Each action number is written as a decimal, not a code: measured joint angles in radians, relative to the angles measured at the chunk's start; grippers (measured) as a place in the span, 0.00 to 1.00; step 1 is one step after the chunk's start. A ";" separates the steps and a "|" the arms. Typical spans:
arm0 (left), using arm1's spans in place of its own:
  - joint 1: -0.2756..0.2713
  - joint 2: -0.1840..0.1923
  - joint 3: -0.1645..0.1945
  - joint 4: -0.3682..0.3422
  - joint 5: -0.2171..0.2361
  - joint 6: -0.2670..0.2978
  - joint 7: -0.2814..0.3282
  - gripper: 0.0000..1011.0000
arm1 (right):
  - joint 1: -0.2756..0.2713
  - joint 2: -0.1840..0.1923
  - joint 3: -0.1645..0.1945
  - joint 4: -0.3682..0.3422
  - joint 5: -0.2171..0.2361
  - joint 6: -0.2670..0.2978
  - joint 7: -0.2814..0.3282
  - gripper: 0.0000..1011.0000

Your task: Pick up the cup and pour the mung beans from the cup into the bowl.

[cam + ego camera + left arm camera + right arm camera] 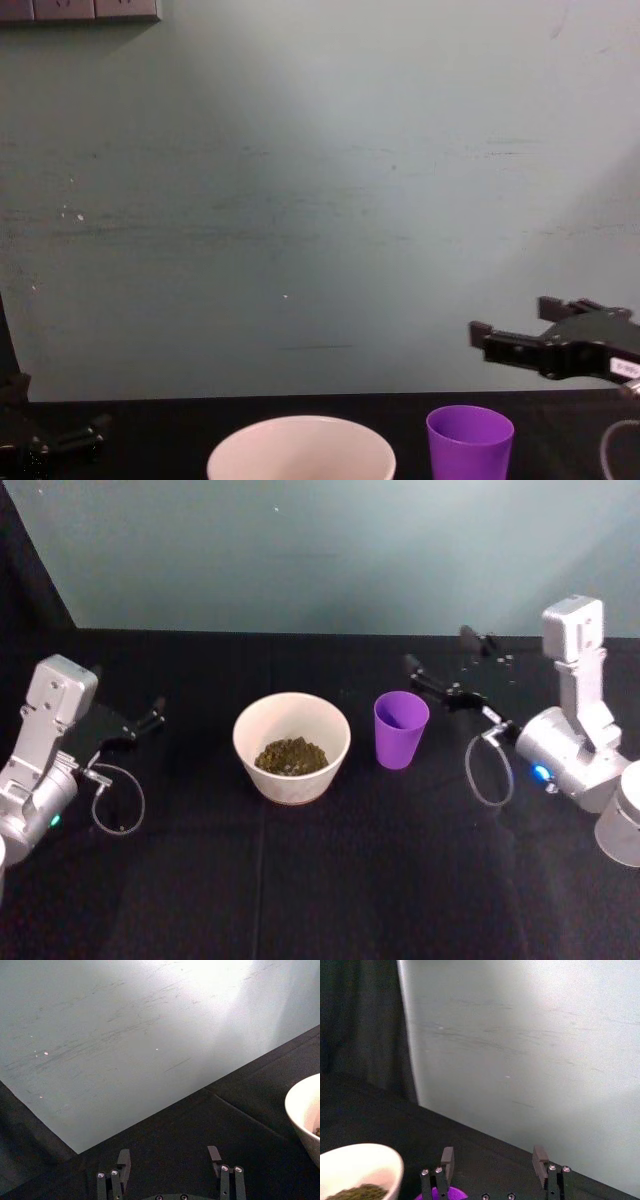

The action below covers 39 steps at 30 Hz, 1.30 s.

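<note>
Spanning the whole scene, a black-draped counter [330,880] runs back to a pale grey-green wall [330,550]. Right arm [575,740]: silver housing at the right side, right end effector [440,665] raised above the counter, just right of and beyond the cup, fingers spread apart with nothing between them; the chest view shows it hovering higher than the cup's rim. Left arm [40,760]: at the left edge, left end effector [150,715] low near the counter, well left of the bowl, fingers apart and empty in the left wrist view.

Bowl [291,747]: wide, cream-white, upright at centre of the counter, a heap of green-brown mung beans [291,755] in its bottom. Cup [401,729]: small, purple, tapered, standing upright just right of the bowl, a narrow gap between them, not touching. Cup interior looks bare purple from the head view; its bottom is not clearly seen.
</note>
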 joint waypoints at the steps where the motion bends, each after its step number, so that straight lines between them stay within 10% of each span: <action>1: 0.000 0.000 0.000 0.000 0.000 0.000 0.000 0.99 | -0.003 0.001 0.008 -0.003 0.002 0.007 -0.016 0.99; 10: 0.000 0.000 0.000 0.000 0.000 0.000 0.000 0.99 | -0.025 0.002 0.056 -0.001 -0.023 0.052 -0.111 0.99; 39: 0.000 0.000 0.000 0.000 0.000 0.000 0.000 0.99 | -0.033 -0.037 0.069 0.134 -0.046 0.042 -0.115 0.99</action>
